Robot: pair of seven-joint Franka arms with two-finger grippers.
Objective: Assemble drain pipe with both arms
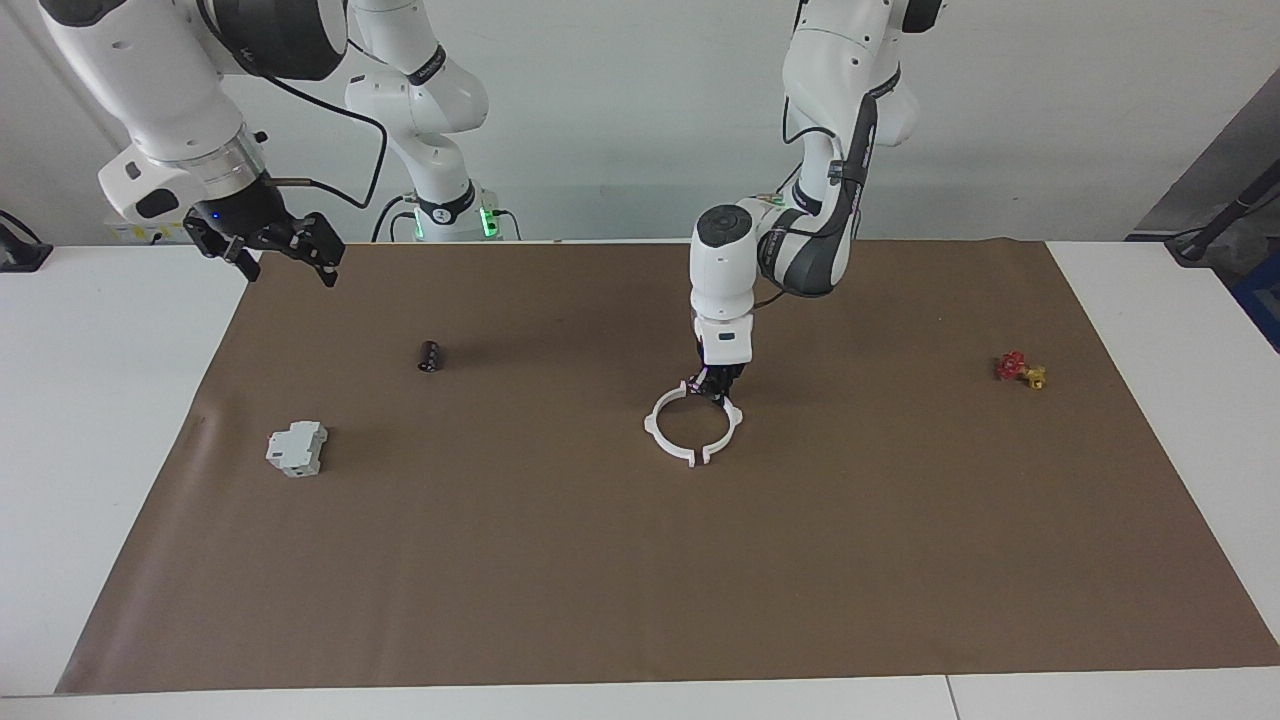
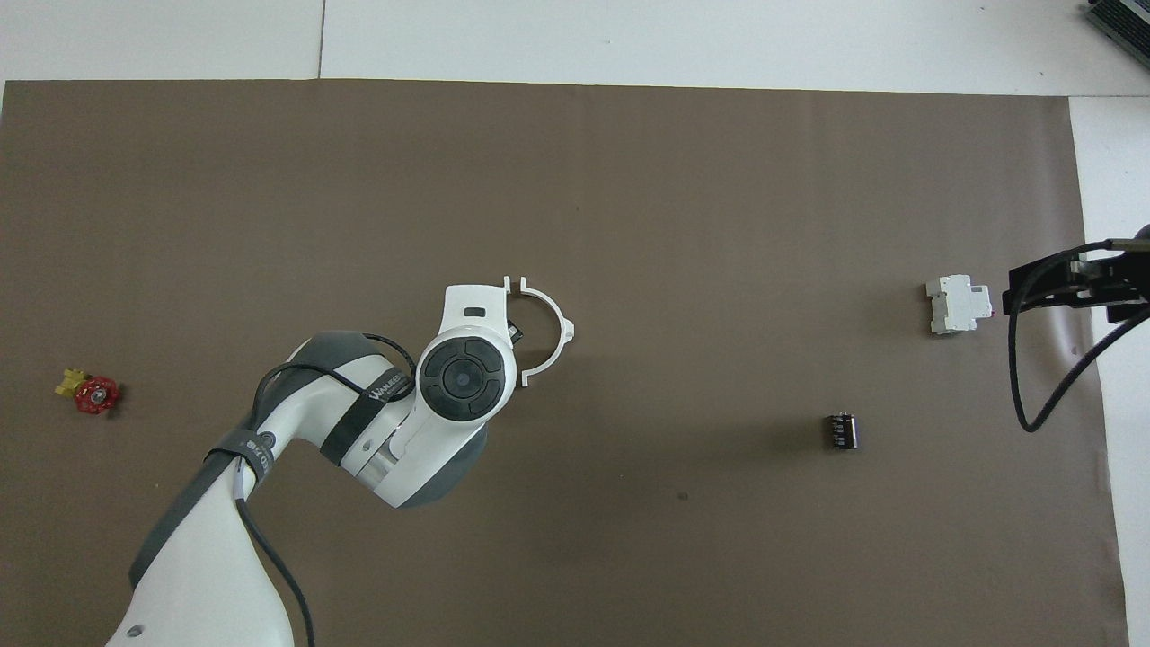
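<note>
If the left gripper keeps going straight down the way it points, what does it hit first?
Probably the drain pipe: the left gripper points straight down at the ring's rim nearest the robots, seemingly at or touching it already. Contact is hard to confirm.

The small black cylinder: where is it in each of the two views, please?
Facing view: the black cylinder lies upper left on the brown mat, above the grey-white block.
Overhead view: lower right, below that block.
Shared landmark: the block, farther from the robots than the cylinder.
</note>
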